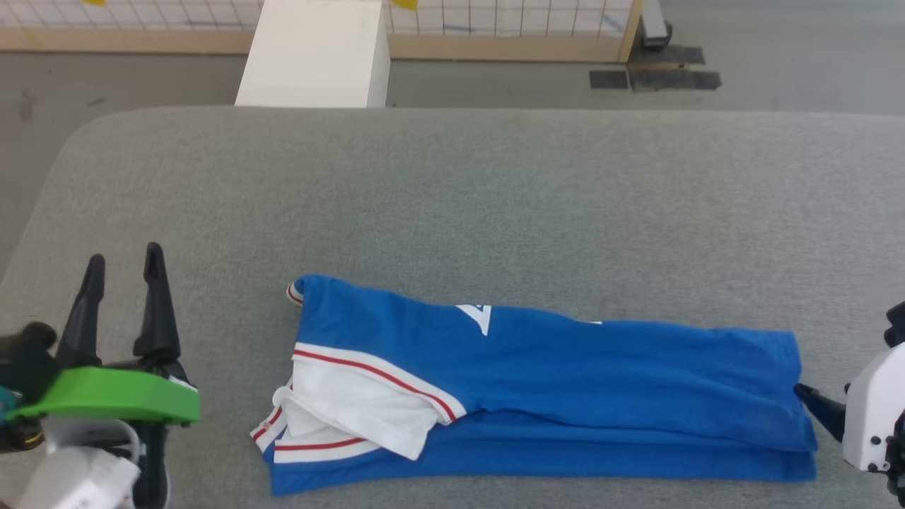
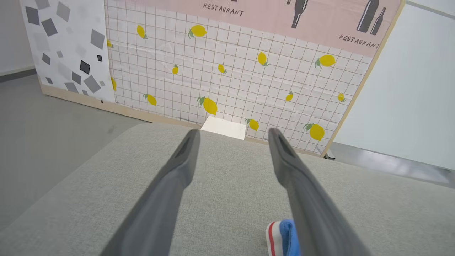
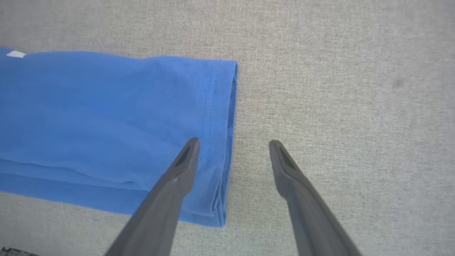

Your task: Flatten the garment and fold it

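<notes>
The T-shirt [image 1: 565, 375] lies on the near part of the gray cloth surface [image 1: 452, 198], a bit to the right of the middle. It is folded into a long blue strip. Its neck end points to the robot's left and its bottom hem [image 3: 227, 117] points to the right. A white sleeve [image 1: 353, 410] with red stripes sits on top at the left end. A small bit of white lettering [image 1: 475, 316] peeks out at the far edge.

The right pincer [image 3: 233, 143] is at the hem end, with its fingers spread apart and nothing between them. One finger is over the blue cloth and the other is over the bare surface. I cannot tell if they touch down.

The left pincer [image 1: 124, 254] is off to the left of the T-shirt, apart from it. Its fingers are spread too, and it holds nothing. A green part [image 1: 106, 399] sits on that arm.

Past the surface stand a white box [image 1: 314, 53] and a wall panel with yellow lemons [image 2: 231, 71].
</notes>
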### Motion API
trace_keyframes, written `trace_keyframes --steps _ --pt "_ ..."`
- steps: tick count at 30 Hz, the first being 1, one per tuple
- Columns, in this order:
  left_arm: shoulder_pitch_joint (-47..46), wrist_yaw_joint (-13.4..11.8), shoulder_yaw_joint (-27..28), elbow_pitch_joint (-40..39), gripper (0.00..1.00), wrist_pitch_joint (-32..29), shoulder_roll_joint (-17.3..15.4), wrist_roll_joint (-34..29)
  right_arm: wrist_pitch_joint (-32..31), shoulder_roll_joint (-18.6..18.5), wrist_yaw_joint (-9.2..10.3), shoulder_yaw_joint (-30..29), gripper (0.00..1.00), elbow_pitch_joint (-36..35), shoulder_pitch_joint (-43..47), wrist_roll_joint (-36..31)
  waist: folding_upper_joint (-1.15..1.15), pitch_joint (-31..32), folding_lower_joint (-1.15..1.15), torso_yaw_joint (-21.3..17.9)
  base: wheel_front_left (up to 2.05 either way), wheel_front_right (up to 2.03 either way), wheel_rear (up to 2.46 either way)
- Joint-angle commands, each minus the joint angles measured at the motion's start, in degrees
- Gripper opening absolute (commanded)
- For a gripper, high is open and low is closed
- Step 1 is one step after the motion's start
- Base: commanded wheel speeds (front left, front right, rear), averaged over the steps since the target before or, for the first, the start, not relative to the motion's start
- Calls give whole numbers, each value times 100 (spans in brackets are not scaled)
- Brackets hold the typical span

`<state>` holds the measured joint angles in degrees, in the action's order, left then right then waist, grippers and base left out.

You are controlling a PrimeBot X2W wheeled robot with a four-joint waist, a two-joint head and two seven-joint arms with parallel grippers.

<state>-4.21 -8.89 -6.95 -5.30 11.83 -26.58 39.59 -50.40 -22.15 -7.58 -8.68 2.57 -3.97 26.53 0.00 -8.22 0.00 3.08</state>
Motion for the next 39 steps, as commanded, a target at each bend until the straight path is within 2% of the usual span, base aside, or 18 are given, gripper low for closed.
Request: trace_keyframes --steps 1,5,9,17,23,24,26,31,39 --pt "-65 75 -43 94 100 157 37 -253 58 -28 9 45 100 76 -101 82 0 -160 0 114 0 0 0" --pt "-213 199 -7 164 100 308 222 -919 112 -121 9 207 100 300 -126 197 0 -314 0 191 0 0 0" --pt "-267 348 255 5 100 314 540 -1494 114 -157 9 416 100 453 -166 312 0 -404 0 212 0 0 0" --pt "-152 743 693 82 100 316 1022 -1970 62 -53 9 1143 100 564 -315 651 0 -396 0 176 0 0 0" --pt "-137 982 913 143 100 316 1262 -2200 71 -158 9 1336 100 724 -385 711 0 -383 0 186 0 0 0" --pt "-135 1013 941 154 100 316 1290 -2229 61 -180 9 1333 32 759 -395 698 0 -380 0 186 0 0 0" --pt "-120 1068 1003 172 100 317 1353 -2291 17 -225 9 1296 0 841 -415 645 0 -374 0 178 0 0 0" --pt "-87 1192 1116 237 100 317 1477 -2419 -11 -301 9 893 0 1036 -486 397 0 -373 0 155 0 0 0" --pt "-127 1325 1206 365 100 317 1626 -2519 -65 -470 9 -351 0 1331 -601 -341 0 -426 0 160 0 0 0"
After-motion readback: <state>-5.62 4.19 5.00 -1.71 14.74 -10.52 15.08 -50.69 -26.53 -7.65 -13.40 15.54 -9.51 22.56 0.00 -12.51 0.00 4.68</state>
